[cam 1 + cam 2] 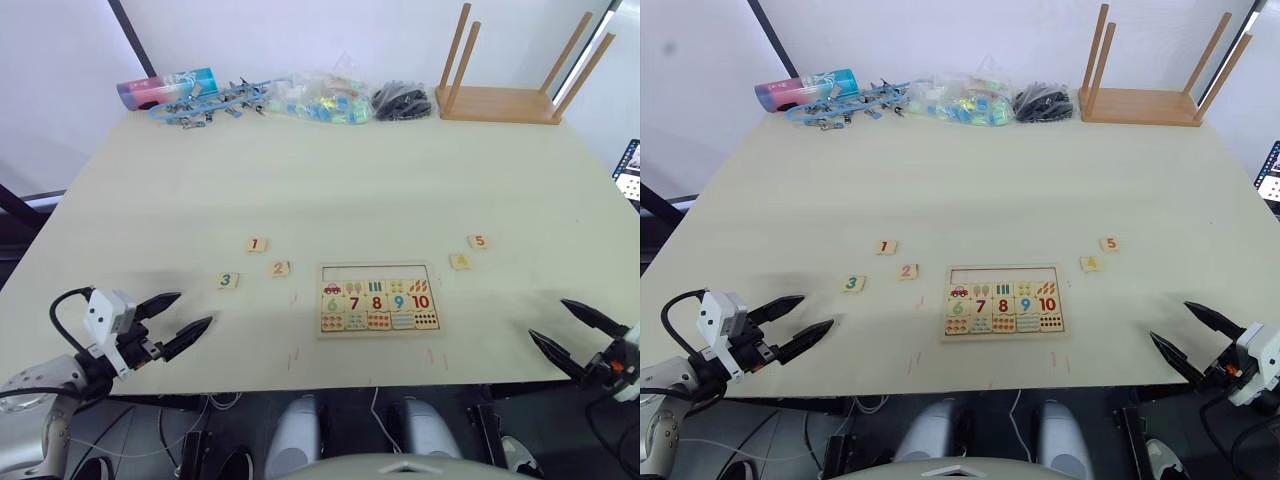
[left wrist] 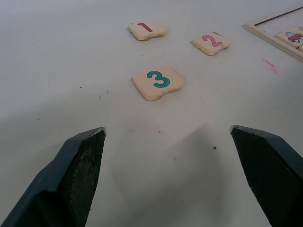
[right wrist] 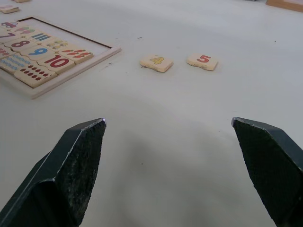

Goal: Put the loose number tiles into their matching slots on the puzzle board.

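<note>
Left pincer (image 1: 170,326): head view showed you it spread wide, low at the counter (image 1: 330,190) edge.
Right pincer (image 1: 562,328): likewise apart, empty.
Left wrist: tile 3 (image 2: 158,82) lay just ahead; you should descend squarely over it.
Right wrist: tiles 4 (image 3: 156,62) and 5 (image 3: 202,60) sat beside the puzzle board (image 3: 66,66), top slots (image 1: 375,272) bare.

We see our left gripper's two black fingers (image 2: 78,165) spread wide above the pale desk (image 2: 57,71), holding nothing. Beyond them lies the small pale wooden tile with a teal 3 (image 2: 158,82), then the red 1 tile (image 2: 147,29) and red 2 tile (image 2: 211,42). The pale wooden puzzle board's raised rim (image 2: 270,37) shows near the 2.
</note>
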